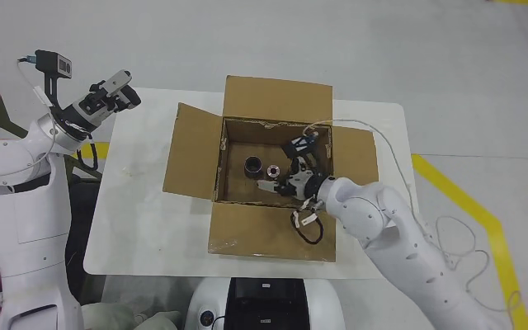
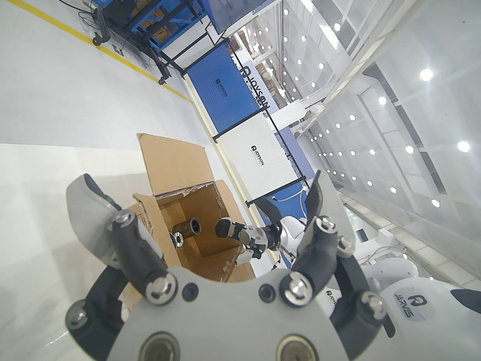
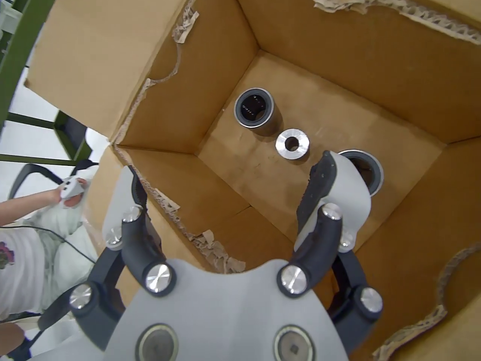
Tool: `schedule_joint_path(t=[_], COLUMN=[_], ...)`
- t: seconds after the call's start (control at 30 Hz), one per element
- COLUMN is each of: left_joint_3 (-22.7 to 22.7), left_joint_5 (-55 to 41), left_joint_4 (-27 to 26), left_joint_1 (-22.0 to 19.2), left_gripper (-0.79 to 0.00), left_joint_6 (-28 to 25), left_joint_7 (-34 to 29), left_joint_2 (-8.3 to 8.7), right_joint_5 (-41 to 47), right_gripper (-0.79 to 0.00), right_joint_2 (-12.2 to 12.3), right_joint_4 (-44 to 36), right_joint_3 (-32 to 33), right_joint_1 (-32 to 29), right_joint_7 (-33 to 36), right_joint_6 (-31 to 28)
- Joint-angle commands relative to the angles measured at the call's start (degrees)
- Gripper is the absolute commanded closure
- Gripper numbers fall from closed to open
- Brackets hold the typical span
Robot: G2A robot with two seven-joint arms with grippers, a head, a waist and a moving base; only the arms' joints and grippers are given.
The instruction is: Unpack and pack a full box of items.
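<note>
"Black pads on the right gripper [image 3: 229, 169]: spread or pinched?"

"Spread wide, holding nothing. It hangs inside the open cardboard box [image 3: 338, 58], above the floor, with its arm leaning in over the near right flap."

"What lies under it?"

"Three metal parts in a row on the box floor. One finger [image 3: 340, 185] covers part of a steel sleeve [image 3: 372, 176], the rightmost of the three. Just left of that lies a bright ring [image 3: 292, 145], flat, with its hole upward. Left again stands a dark cylinder [image 3: 255, 110], hollow, open end up, toward the box's left wall."

"Do ring and cylinder touch?"

"They sit just beside each other; I cannot tell whether they meet."

"And the left gripper [image 1: 125, 89]?"

"Also spread and empty, raised by the far left corner of the white bench [image 1: 140, 214], well apart from the box."

"The box itself?"

"Mid-bench, all four flaps folded outward, with torn edges along the rim."
</note>
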Motion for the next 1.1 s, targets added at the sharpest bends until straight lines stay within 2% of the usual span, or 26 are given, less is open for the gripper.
schedule_joint_path(t=[0.0, 0.1, 0.3, 0.57, 0.6, 0.67, 0.7, 0.73, 0.77, 0.8, 1.07], left_joint_3=[0.0, 0.0, 0.0, 0.0, 0.0, 0.0, 0.0, 0.0, 0.0, 0.0, 0.0], left_joint_5=[0.0, 0.0, 0.0, 0.0, 0.0, 0.0, 0.0, 0.0, 0.0, 0.0, 0.0], left_joint_4=[0.0, 0.0, 0.0, 0.0, 0.0, 0.0, 0.0, 0.0, 0.0, 0.0, 0.0], left_joint_1=[0.0, 0.0, 0.0, 0.0, 0.0, 0.0, 0.0, 0.0, 0.0, 0.0, 0.0], left_gripper=[-0.785, -0.785, -0.785, -0.785, -0.785, -0.785, -0.785, -0.785, -0.785, -0.785, -0.785], left_joint_6=[0.0, 0.0, 0.0, 0.0, 0.0, 0.0, 0.0, 0.0, 0.0, 0.0, 0.0], left_joint_7=[0.0, 0.0, 0.0, 0.0, 0.0, 0.0, 0.0, 0.0, 0.0, 0.0, 0.0], left_joint_2=[0.0, 0.0, 0.0, 0.0, 0.0, 0.0, 0.0, 0.0, 0.0, 0.0, 0.0], right_joint_5=[-1.6, -4.6, -3.5, -4.4, -4.9, -6.4, -6.8, -7.3, -7.9, -8.4, -11.4], right_gripper=[-0.785, -0.785, -0.785, -0.785, -0.73, -0.557, -0.545, -0.56, -0.631, -0.656, -0.714], right_joint_2=[0.0, -0.3, -1.4, -2.7, -2.9, -3.1, -3.2, -3.3, -3.4, -3.6, -4.3], right_joint_4=[0.9, 2.8, 8.3, 13.9, 14.3, 14.8, 15.0, 15.3, 15.5, 15.7, 15.9], right_joint_3=[-0.3, -1.5, -4.4, -6.8, -7.1, -7.7, -7.9, -8.1, -8.3, -8.6, -9.1], right_joint_1=[1.4, 3.9, 8.0, 11.4, 11.6, 12.1, 12.3, 12.5, 12.6, 12.8, 13.5], right_joint_7=[1.8, 4.7, 7.6, 8.2, 8.4, 8.7, 8.9, 9.0, 9.2, 9.4, 9.7], right_joint_6=[-0.7, -1.4, -2.8, -0.3, 0.1, 1.2, 1.6, 2.1, 2.6, 2.9, 6.0])
